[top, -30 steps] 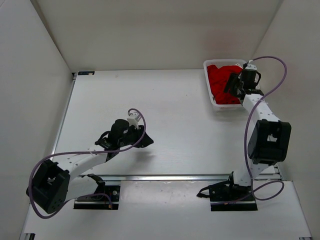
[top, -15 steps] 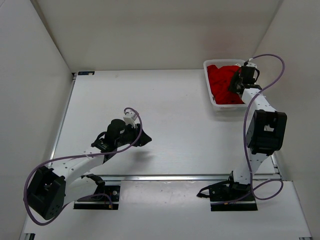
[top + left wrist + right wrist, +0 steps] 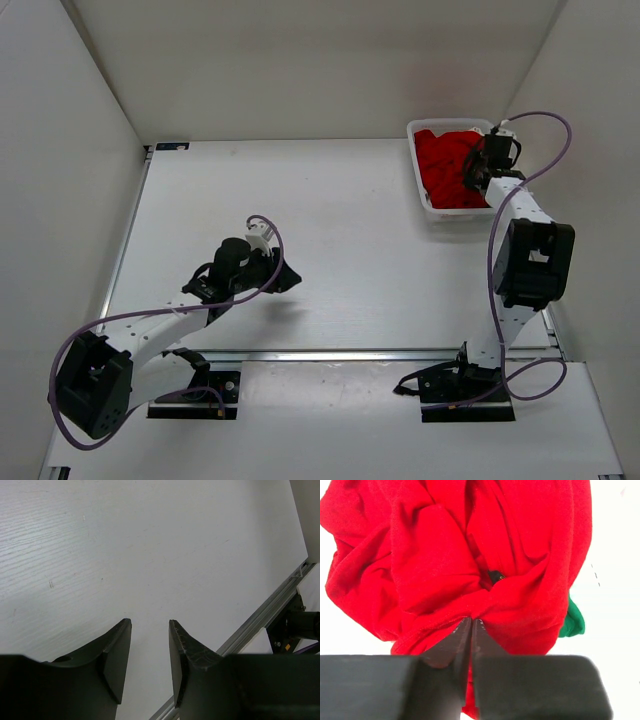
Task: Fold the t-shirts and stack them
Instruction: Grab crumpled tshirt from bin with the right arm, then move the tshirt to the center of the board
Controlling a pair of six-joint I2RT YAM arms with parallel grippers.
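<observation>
White table (image 3: 150, 540), left fingers (image 3: 115, 655) spread; right fingers (image 3: 450, 645) pinch red shirt (image 3: 435, 570); green shirt (image 3: 572, 622) shows wrist-view only.

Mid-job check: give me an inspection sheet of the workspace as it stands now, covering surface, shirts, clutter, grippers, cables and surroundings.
Surface: white table, bare in the middle, no shirt laid out on it.
Job's things: red t-shirt bunched in the white basket at the far right; a bit of green cloth shows under it.
Clutter: nothing seen.
Grippers: right gripper in the basket, jaws closed on a fold of the red t-shirt; left gripper over bare table, jaws apart, holding nothing.
Cables: purple cables loop off both arms, clear of the basket.
Surroundings: plain white walls on three sides.
</observation>
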